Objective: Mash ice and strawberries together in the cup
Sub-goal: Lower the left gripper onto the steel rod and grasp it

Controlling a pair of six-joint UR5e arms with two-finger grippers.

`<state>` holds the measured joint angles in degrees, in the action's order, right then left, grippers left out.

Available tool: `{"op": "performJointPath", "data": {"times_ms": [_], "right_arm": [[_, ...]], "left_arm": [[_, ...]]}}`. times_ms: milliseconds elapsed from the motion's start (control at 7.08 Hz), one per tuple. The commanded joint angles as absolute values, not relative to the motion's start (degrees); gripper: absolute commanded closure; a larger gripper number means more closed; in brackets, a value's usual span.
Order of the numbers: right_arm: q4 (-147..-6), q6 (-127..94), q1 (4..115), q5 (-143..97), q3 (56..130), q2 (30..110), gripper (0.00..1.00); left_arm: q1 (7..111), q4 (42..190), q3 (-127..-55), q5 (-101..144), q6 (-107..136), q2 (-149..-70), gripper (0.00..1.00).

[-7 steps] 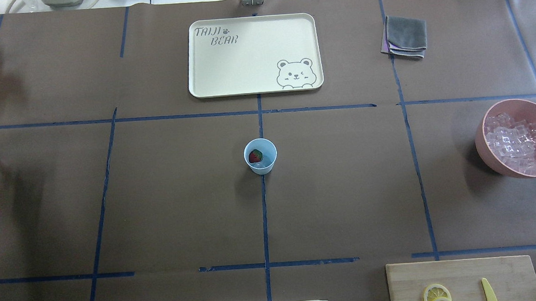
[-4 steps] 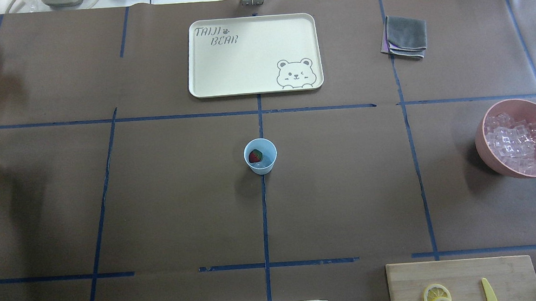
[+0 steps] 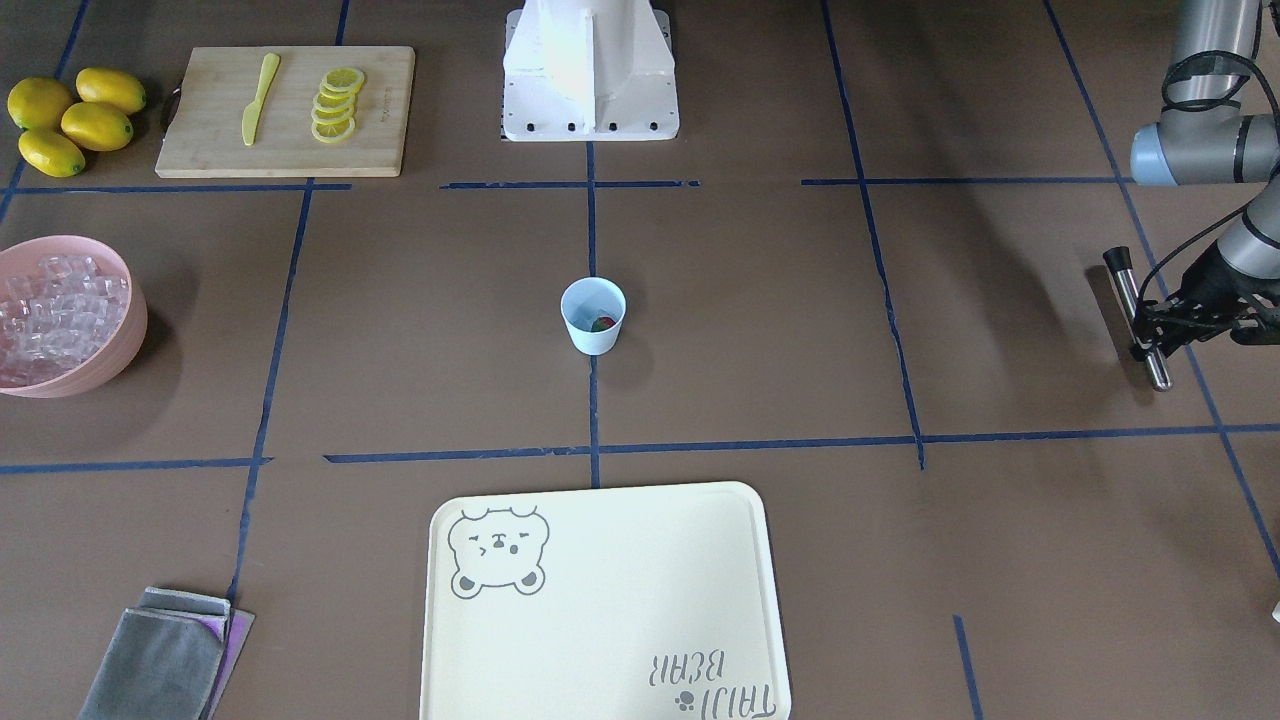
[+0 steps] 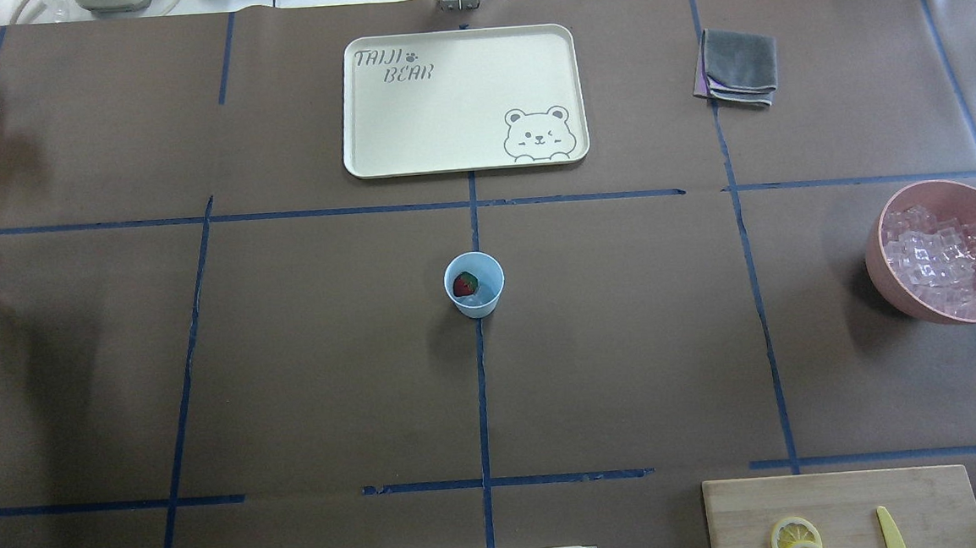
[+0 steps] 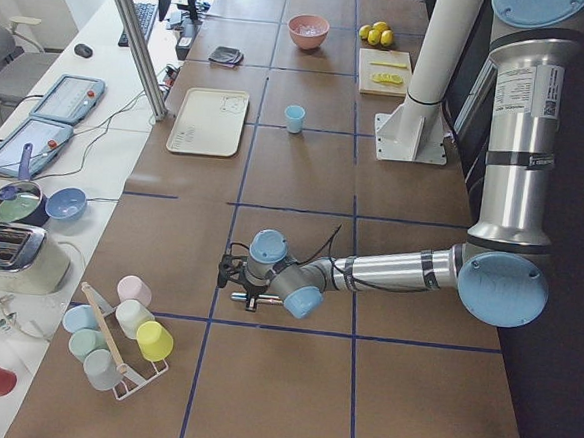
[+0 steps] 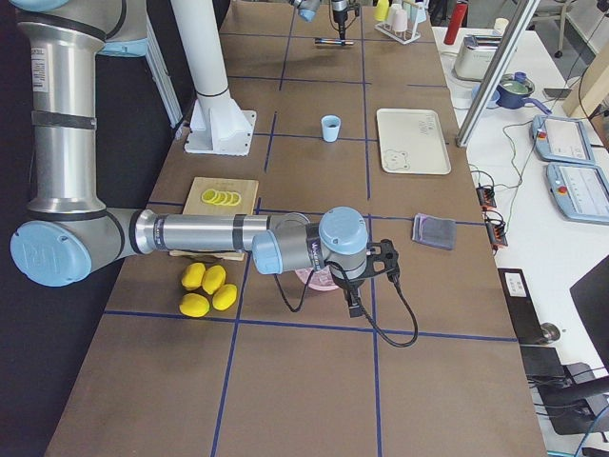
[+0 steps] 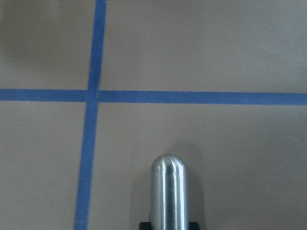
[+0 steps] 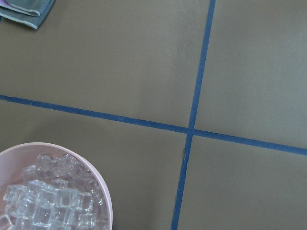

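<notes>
The small pale blue cup (image 4: 474, 285) stands upright at the table's centre, also seen in the front-facing view as the cup (image 3: 593, 315). A dark red strawberry (image 4: 464, 285) lies inside it. Ice (image 4: 945, 263) fills the pink bowl (image 4: 941, 195) at the right edge; I cannot tell whether any ice is in the cup. My left gripper (image 3: 1150, 332) hangs low over the table far to the left, shut on a metal rod (image 3: 1128, 290) with a rounded tip (image 7: 168, 167). My right gripper (image 6: 362, 286) hovers beside the pink bowl; it is open.
A cream tray (image 4: 378, 145) lies beyond the cup. A folded grey cloth (image 4: 738, 64) sits at the far right. A cutting board (image 4: 841, 498) with lemon slices and a yellow knife is at the near right, lemons (image 3: 70, 120) beside it. A rack of cups (image 5: 123, 338) stands far left.
At the left edge the metal rod in my left gripper has shifted slightly, so more of its silver shaft shows. The cup, strawberry and bowl have not moved.
</notes>
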<state>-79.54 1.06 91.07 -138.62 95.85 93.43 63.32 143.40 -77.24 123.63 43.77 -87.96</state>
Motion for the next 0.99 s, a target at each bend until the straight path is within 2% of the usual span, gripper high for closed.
{"op": "performJointPath", "data": {"times_ms": [0, 282, 847], "right_arm": [[-79.54, 1.05, 91.14, -138.69, 95.89, 93.43, 0.01], [-79.89, 0.97, 91.14, -138.78, 97.46, 93.6, 0.01], [-80.07, 0.97, 91.14, -139.04, 97.73, 94.13, 0.01]], "left_arm": [[65.9, 143.26, -85.9, 125.25, 43.68, -87.89, 1.0], [69.34, 143.43, -92.35, 123.85, 39.85, -88.59, 1.0], [66.8, 146.51, -100.43, 109.42, 28.38, -91.92, 1.0]]}}
